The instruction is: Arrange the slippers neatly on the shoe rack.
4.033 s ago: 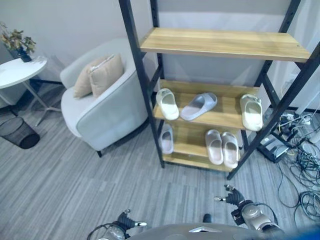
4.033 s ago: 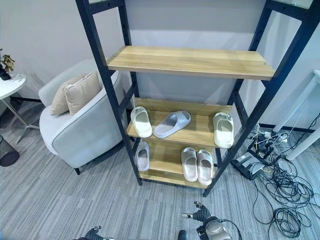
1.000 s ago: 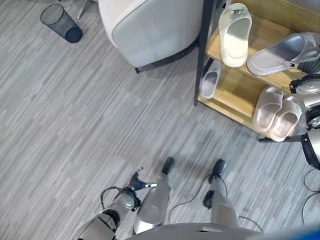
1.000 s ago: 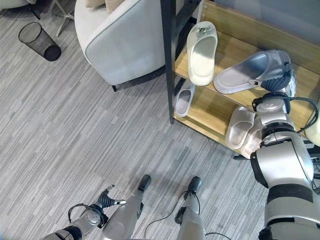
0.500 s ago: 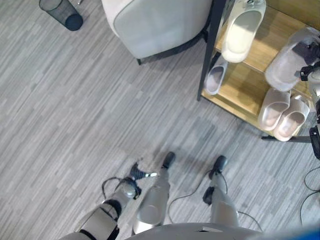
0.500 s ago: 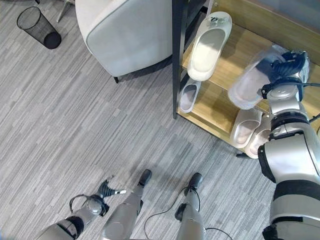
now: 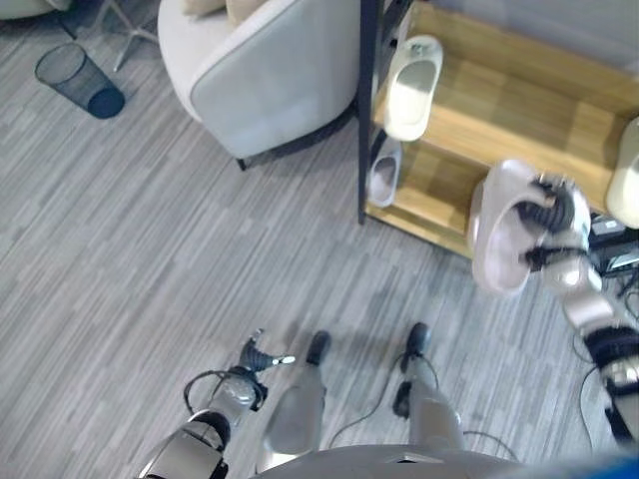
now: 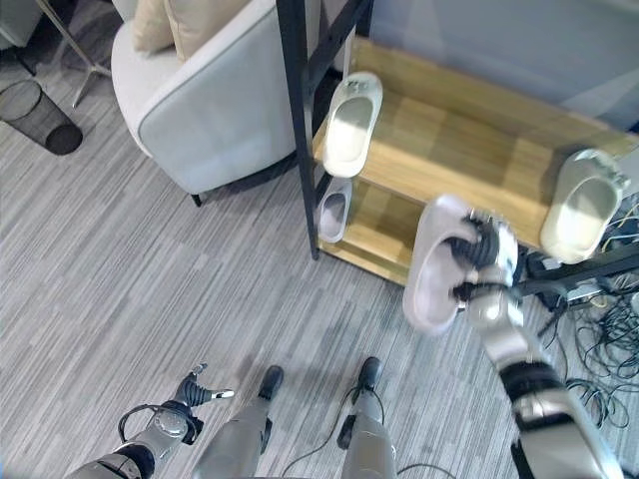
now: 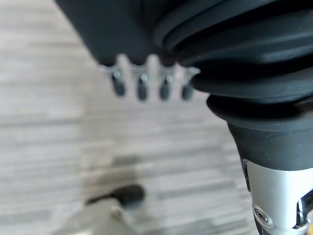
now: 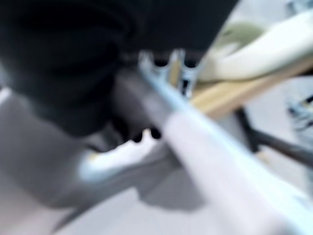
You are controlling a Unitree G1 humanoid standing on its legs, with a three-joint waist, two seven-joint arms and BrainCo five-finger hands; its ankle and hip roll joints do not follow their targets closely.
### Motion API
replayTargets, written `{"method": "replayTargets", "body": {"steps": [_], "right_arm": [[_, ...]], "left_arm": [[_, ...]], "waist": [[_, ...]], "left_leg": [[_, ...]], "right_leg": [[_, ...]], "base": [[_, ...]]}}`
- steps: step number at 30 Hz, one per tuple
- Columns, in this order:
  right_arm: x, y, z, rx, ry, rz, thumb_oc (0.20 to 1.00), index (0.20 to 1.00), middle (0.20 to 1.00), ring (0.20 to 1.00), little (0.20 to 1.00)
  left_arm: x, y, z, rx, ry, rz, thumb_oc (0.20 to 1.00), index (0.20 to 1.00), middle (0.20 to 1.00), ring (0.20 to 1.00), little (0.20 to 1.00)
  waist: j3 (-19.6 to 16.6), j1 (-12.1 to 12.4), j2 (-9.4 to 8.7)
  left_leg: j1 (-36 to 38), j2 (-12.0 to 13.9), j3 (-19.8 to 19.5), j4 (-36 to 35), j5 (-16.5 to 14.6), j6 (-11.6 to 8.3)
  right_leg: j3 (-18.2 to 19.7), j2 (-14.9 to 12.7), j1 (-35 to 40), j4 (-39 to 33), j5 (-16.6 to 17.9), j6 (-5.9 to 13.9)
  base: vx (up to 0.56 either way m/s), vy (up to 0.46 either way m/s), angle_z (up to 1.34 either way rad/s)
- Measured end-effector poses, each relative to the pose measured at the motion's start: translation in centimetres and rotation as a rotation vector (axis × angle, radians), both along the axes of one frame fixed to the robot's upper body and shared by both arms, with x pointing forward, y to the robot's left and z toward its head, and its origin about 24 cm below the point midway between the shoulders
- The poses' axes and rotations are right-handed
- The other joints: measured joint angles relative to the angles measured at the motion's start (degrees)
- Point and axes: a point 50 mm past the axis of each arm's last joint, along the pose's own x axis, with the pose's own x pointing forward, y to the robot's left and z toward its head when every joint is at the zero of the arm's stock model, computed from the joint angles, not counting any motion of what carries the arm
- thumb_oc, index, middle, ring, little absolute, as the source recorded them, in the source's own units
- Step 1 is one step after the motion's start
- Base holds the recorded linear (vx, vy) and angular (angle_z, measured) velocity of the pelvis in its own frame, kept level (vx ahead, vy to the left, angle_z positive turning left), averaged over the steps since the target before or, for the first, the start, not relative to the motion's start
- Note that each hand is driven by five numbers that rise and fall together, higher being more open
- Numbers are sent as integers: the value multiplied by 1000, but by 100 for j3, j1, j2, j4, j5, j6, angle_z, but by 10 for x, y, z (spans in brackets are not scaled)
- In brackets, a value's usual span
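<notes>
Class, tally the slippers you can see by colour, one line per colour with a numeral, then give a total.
Cream slippers on the middle shelf: 2, one at the left end, one at the right end
Grey slipper on the bottom shelf: 1
Pale grey-lilac slipper held in the right hand: 1
Total: 4

A lived-in room — armchair (image 7: 270,85), shoe rack (image 8: 469,135), wastebasket (image 7: 78,80).
</notes>
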Motion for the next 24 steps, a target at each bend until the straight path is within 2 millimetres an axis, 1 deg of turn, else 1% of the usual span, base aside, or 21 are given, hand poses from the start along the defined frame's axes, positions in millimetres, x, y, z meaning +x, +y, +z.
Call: {"method": "replayTargets", "body": {"steps": [2, 4, 5, 6, 7, 8, 9, 10, 11, 12, 13, 14, 15, 16, 17, 18, 20, 21, 22, 23, 24], "right_arm": [[-17, 0, -19, -46, 91, 28, 200, 200, 200, 200, 200], [-23, 1, -28, -74, 144, 49, 200, 200, 200, 200, 200], [-35, 6, -44, -33, 186, 44, 200, 200, 200, 200, 200], [-49, 11, -60, 7, 240, 44, 200, 200, 200, 200, 200], [-62, 17, -74, 57, 272, 35, 200, 200, 200, 200, 200], [-83, 19, -90, 97, 331, 12, 200, 200, 200, 200, 200], [-95, 21, -103, 124, 388, -6, 200, 200, 200, 200, 200], [-100, 27, -112, 186, 403, -38, 200, 200, 200, 200, 200], [-101, 35, -117, 223, 417, -33, 200, 200, 200, 200, 200], [-95, 41, -122, 219, 447, -9, 200, 200, 200, 200, 200], [-86, 37, -118, 188, 451, 21, 200, 200, 200, 200, 200], [-85, 42, -120, 226, 444, 10, 200, 200, 200, 200, 200], [-77, 40, -116, 232, 425, -1, 200, 200, 200, 200, 200], [-69, 47, -109, 274, 382, 12, 200, 200, 200, 200, 200], [-65, 49, -103, 291, 349, 31, 200, 200, 200, 200, 200], [-64, 49, -102, 302, 342, 31, 200, 200, 200, 200, 200], [-65, 55, -107, 375, 368, 28, 200, 200, 200, 200, 200], [-71, 59, -113, 399, 394, 36, 200, 200, 200, 200, 200], [-76, 61, -116, 401, 417, 43, 200, 200, 200, 200, 200], [-81, 62, -120, 403, 439, 47, 200, 200, 200, 200, 200], [-83, 64, -122, 402, 453, 57, 200, 200, 200, 200, 200]], "left_arm": [[-3, 1, -1, -13, -2, 23, 1000, 1000, 1000, 1000, 1000], [-8, 1, -3, -19, 14, 34, 1000, 1000, 1000, 1000, 1000], [-7, 0, -2, -41, -4, 61, 1000, 1000, 1000, 1000, 1000], [-8, -1, -2, -61, -12, 91, 1000, 1000, 1000, 1000, 1000], [-5, -3, -1, -75, -32, 95, 1000, 1000, 1000, 1000, 1000], [1, -11, 3, -104, -71, 82, 1000, 1000, 1000, 1000, 1000], [4, -13, 6, -113, -91, 80, 1000, 1000, 1000, 1000, 1000], [-1, -10, 3, -104, -74, 91, 1000, 1000, 1000, 1000, 1000], [-7, -7, 0, -95, -56, 101, 1000, 1000, 1000, 1000, 1000], [-11, -3, -2, -82, -31, 117, 1000, 1000, 1000, 1000, 1000], [-17, -3, -6, -82, -3, 136, 1000, 1000, 1000, 1000, 1000], [-17, 9, -4, -50, -6, 138, 1000, 1000, 1000, 1000, 1000], [-20, 13, -4, -39, 6, 155, 1000, 1000, 1000, 1000, 1000], [-31, 23, -8, -25, 47, 201, 1000, 1000, 1000, 1000, 1000], [-48, 26, -14, -15, 106, 231, 1000, 1000, 1000, 1000, 1000], [-54, 29, -16, -11, 120, 248, 1000, 1000, 1000, 1000, 1000], [-71, 42, -18, 42, 183, 247, 1000, 1000, 1000, 1000, 1000], [-76, 50, -17, 53, 199, 291, 1000, 1000, 1000, 1000, 1000], [-80, 56, -16, 64, 201, 310, 1000, 1000, 1000, 1000, 1000], [-77, 62, -13, 78, 189, 317, 1000, 1000, 1000, 1000, 1000], [-75, 68, -10, 97, 174, 318, 1000, 1000, 1000, 1000, 1000]], "waist": [[-17, -19, -8], [-24, -71, 54], [-2, -90, 154], [9, -97, 169], [35, -124, 203], [50, -189, 267], [70, -139, 248], [97, -140, 140], [109, -179, 62], [130, -304, -1], [79, -166, 372], [161, -176, 86], [248, -178, 97], [241, -122, -104], [193, -138, -107], [185, -130, -132], [117, -33, -315], [33, -25, -412], [-45, -42, -432], [-99, -69, -471], [-98, -146, -470]], "left_leg": [[203, 150, -8, -123, -1, -16], [311, 425, -39, -275, 72, -67], [394, 587, -262, -292, 111, -145], [387, 616, -338, -287, 228, -246], [274, 662, -308, -228, 367, -153], [130, 724, 187, -261, 502, 98], [77, 833, 865, -285, 396, 323], [46, 964, 1847, -164, 280, 434], [-6, 982, 2373, -112, 300, 282], [-74, 876, 2371, -262, 351, 112], [-22, 1243, 2182, -708, 8, 10], [53, 1061, 2159, -757, 410, -261], [34, 1059, 2004, -768, 474, -194], [101, 861, 1971, -813, 549, -45], [136, 767, 1941, -740, 559, -28], [107, 722, 1914, -575, 574, -8], [167, 463, 2084, -225, 531, 301], [328, 357, 2378, -254, 431, 462], [356, 276, 2444, -212, 349, 592], [419, 195, 2511, -219, 274, 698], [497, 88, 2532, -220, 234, 794]], "right_leg": [[-14, 126, 133, 87, -117, -52], [-34, 344, 129, 223, -195, -123], [-86, 467, 126, 741, -642, -231], [-217, 564, 153, 948, -802, -371], [-276, 550, 112, 1230, -1042, -335], [-643, 453, 108, 1375, -1268, -585], [-732, 441, 99, 1378, -1307, -644], [-795, 388, 116, 1323, -1310, -646], [-875, 316, 153, 1158, -1336, -597], [-899, 405, 320, 699, -1360, -415], [-978, 676, 3, 1996, -1738, -622], [-632, 515, 146, 2157, -2209, -679], [-612, 537, 238, 2119, -2188, -405], [-421, 538, 291, 1875, -2014, -442], [-355, 537, 353, 1778, -1989, -419], [-254, 511, 361, 1780, -1977, -398], [94, 310, 340, 1819, -1910, -253], [167, 122, 365, 1790, -1933, -199], [12, -27, 518, 1652, -1915, -166], [-83, -182, 569, 1764, -1557, -98], [-83, -372, 493, 2126, -1440, 140]], "base": [[-10, -182, -10], [-78, -327, 6], [-114, -213, 55], [-119, -161, 105], [-3, -38, 163], [20, -21, 161], [61, 53, 134], [121, 82, 71], [119, 83, 69], [121, 219, 25], [107, 302, 12], [171, 390, -5], [209, 303, -3], [204, 301, -32], [243, 405, -50], [230, 376, -42], [191, 281, -72], [156, 236, -76], [137, 233, -53], [125, 221, -10], [121, 186, -2]]}}
